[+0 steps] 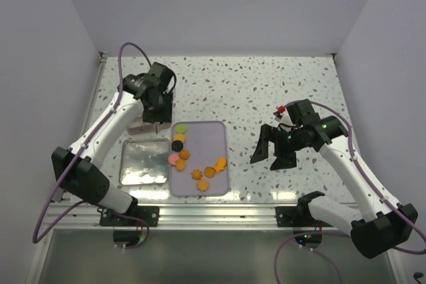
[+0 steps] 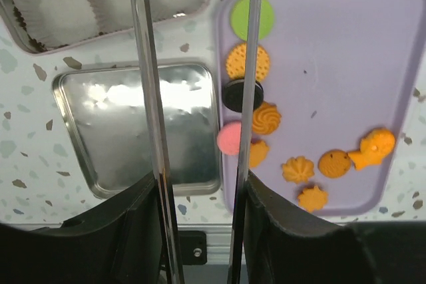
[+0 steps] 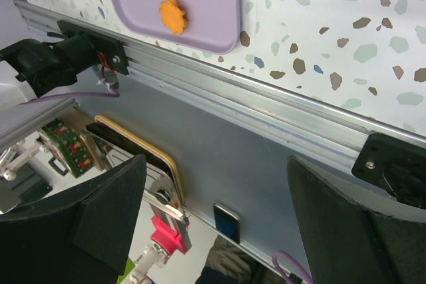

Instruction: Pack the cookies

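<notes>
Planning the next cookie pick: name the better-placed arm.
Left. The left gripper holds long metal tongs beside the lilac rectangular tray of small flat cookies; the right gripper hangs open over speckled table, farther away.

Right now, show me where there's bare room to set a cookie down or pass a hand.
Free: the purple tray's far right part, bordered by cookies down its left side and along its near edge; the table strip between tray and right gripper; the far table's middle and right. Crowded: the tray's left column, near the tongs.
</notes>
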You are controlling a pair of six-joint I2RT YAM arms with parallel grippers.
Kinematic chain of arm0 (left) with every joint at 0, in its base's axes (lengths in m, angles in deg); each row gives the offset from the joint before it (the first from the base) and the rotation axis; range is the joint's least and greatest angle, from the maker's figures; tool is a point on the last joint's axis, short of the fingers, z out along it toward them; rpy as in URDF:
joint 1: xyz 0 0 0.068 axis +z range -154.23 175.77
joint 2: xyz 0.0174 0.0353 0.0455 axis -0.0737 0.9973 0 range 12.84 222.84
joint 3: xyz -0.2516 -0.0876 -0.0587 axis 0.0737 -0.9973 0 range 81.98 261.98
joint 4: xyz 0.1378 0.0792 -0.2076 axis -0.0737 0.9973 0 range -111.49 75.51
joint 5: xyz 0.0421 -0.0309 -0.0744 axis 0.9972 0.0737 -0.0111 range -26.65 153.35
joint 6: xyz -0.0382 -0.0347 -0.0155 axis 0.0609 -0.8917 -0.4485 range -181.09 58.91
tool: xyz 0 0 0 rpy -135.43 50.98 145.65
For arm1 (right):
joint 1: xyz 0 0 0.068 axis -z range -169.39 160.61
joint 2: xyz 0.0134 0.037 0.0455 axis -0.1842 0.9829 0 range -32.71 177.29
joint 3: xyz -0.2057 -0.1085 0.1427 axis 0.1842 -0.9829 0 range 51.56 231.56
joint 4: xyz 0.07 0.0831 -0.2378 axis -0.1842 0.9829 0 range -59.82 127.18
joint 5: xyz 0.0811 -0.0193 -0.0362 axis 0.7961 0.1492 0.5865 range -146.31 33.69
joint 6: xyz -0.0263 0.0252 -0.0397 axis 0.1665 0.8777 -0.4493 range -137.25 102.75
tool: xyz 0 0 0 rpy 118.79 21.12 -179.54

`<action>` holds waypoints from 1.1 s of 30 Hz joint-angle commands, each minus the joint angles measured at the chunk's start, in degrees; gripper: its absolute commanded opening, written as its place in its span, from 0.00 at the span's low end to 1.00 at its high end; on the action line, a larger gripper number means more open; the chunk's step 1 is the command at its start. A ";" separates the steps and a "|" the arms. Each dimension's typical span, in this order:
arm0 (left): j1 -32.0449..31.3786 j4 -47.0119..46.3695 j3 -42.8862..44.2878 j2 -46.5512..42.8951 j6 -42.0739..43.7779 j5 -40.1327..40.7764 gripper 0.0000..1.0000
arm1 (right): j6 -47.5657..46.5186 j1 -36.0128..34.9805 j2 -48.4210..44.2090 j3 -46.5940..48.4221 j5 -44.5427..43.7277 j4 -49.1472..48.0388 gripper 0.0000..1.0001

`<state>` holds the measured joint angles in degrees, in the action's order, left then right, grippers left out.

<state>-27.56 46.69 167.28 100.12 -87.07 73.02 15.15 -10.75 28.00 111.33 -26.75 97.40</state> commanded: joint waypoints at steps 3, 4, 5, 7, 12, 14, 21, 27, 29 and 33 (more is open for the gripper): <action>-11.54 7.04 -3.81 -6.76 -4.86 -0.18 0.48 | -0.76 -0.17 -0.94 1.05 1.46 -0.69 0.90; -12.60 7.14 -6.08 -7.65 -5.83 -0.61 0.48 | -0.59 -0.26 -0.94 1.14 1.55 -0.69 0.90; -13.40 7.14 -7.41 -8.79 -7.84 -1.92 0.48 | -0.67 -0.17 -1.03 0.97 1.55 -0.69 0.90; -14.90 6.70 -11.18 -12.39 -10.74 -3.34 0.48 | -0.67 -0.17 -1.38 0.79 1.73 -0.60 0.90; -16.74 6.17 -20.41 -18.72 -13.75 -6.85 0.48 | -0.50 -0.17 -2.26 -0.88 2.08 -0.86 0.90; -17.27 5.91 -22.18 -19.87 -14.54 -7.82 0.47 | -0.32 -0.17 -2.61 -1.49 2.43 -0.95 0.90; -21.66 6.96 -24.83 -19.52 -17.00 -7.21 0.47 | -0.23 -0.17 -3.58 -2.02 2.78 -0.95 0.90; -22.81 6.52 -24.39 -17.85 -18.32 -5.46 0.47 | 0.12 -0.17 -4.63 -2.64 3.05 -0.95 0.90; -22.81 7.22 -23.95 -16.89 -18.58 -4.49 0.47 | 0.12 -0.17 -4.81 -2.55 3.05 -0.86 0.90; -22.90 7.23 -23.25 -15.57 -18.50 -3.87 0.47 | 0.12 -0.17 -4.90 -2.29 2.96 -0.69 0.90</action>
<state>-50.12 53.07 142.25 83.95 -104.05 67.30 15.26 -10.75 23.89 109.01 -25.26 97.18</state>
